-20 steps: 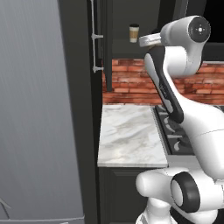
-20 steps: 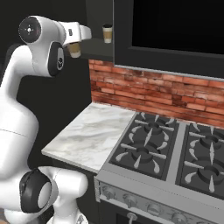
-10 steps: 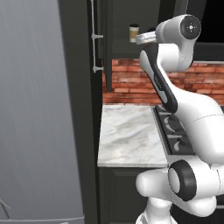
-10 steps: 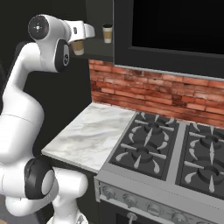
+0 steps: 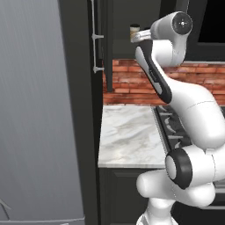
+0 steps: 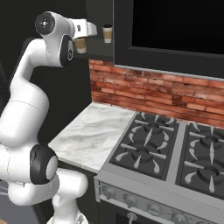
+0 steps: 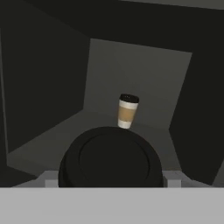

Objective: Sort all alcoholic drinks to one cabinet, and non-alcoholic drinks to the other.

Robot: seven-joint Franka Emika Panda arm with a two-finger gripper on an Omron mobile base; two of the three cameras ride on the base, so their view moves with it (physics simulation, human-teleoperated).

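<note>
Gripping one lidded coffee cup (image 7: 109, 158), your pincer (image 6: 82, 40) is at the cabinet opening (image 7: 135, 65); a second coffee cup (image 7: 127, 111) stands upright deeper inside.

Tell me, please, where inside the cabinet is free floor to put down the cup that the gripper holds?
The cabinet floor is bare left of the standing cup, up to the left wall, and right of it toward the right wall. The middle is tighter: the held cup in the gripper lines up with the standing one.

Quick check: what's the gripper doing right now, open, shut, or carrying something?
Gripper: closed on a coffee cup, held up at the open cabinet where a second cup already stands.
</note>
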